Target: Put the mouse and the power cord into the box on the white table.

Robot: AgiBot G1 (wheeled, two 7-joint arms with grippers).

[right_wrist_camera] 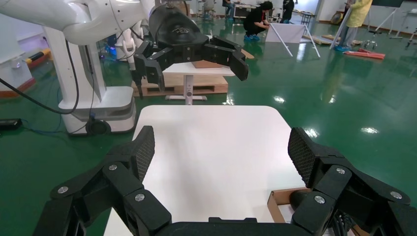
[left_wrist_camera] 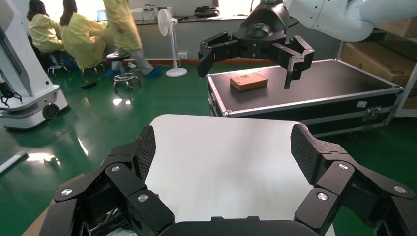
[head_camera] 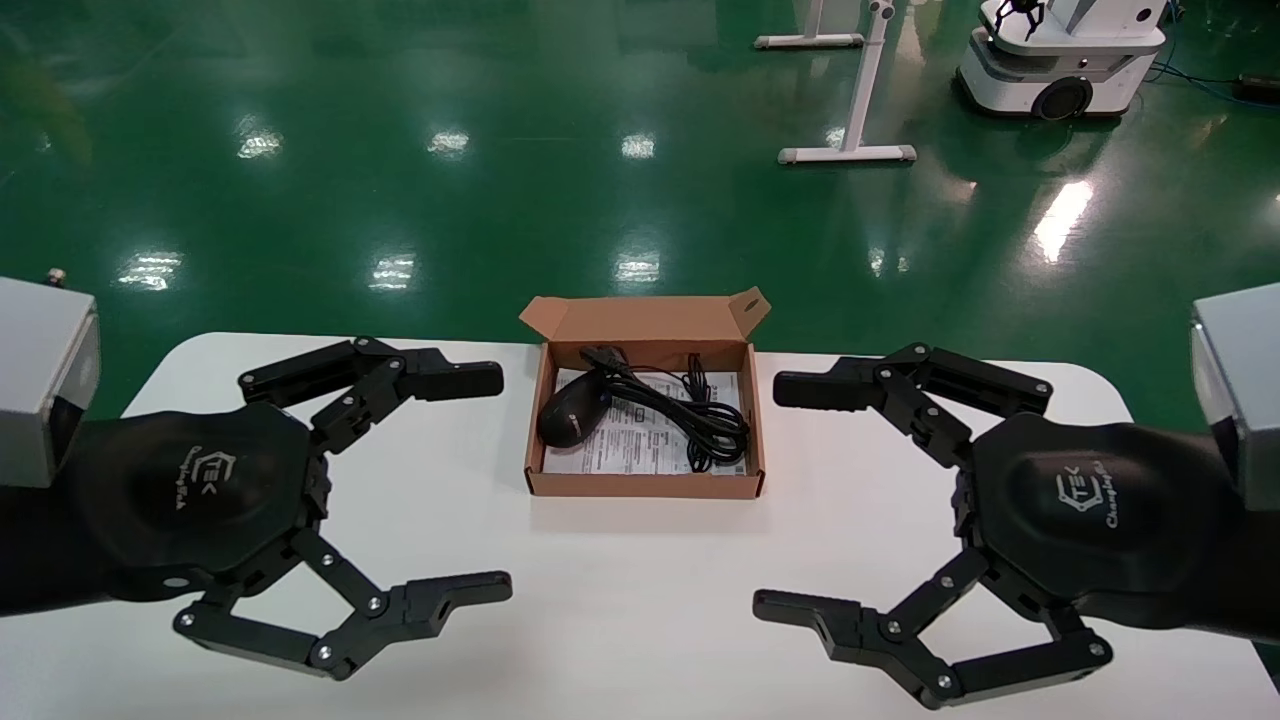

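Note:
The brown cardboard box (head_camera: 645, 487) stands open at the middle back of the white table (head_camera: 640, 610), its lid flap up. In it, on a white printed sheet, lies the black mouse (head_camera: 573, 410) at the left. Beside it lies the coiled black power cord (head_camera: 705, 425), its plug end near the back wall. I cannot tell the mouse's thin cable apart from it. My left gripper (head_camera: 500, 482) hovers open left of the box and holds nothing. My right gripper (head_camera: 770, 497) hovers open to the right, also holding nothing. The right wrist view shows a box corner (right_wrist_camera: 281, 196).
Green floor lies beyond the table's far edge, with white stand legs (head_camera: 848, 152) and another robot's base (head_camera: 1060, 60) far back right. In the left wrist view a black flight case (left_wrist_camera: 305, 93) stands past the table end.

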